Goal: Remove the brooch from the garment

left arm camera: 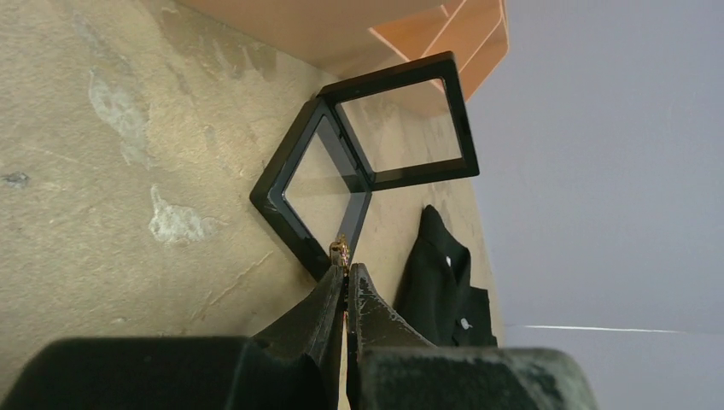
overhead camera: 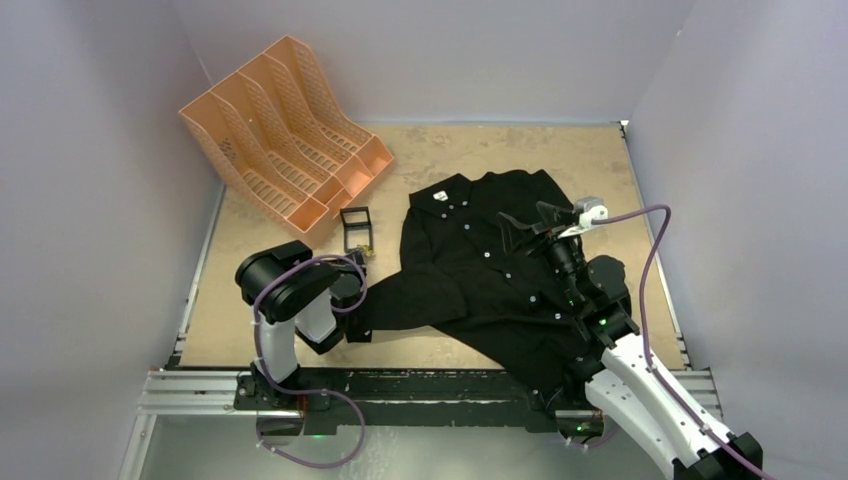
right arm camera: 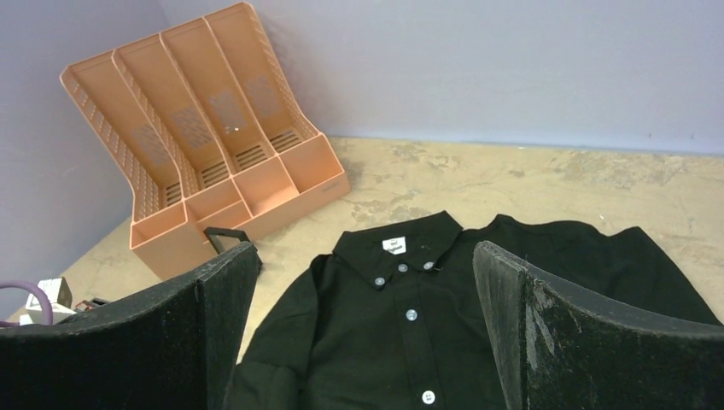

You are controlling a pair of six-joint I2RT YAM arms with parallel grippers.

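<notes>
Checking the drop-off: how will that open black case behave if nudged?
The case is thin frames around clear panes, so probably light and quick to slide on the table. Hinged open at an angle, it may well tip or swing shut.

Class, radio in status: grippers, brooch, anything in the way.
Left gripper shut on tiny gold metal brooch, off the black button-up shirt. Right gripper open above shirt. Open black frame case just ahead.
</notes>
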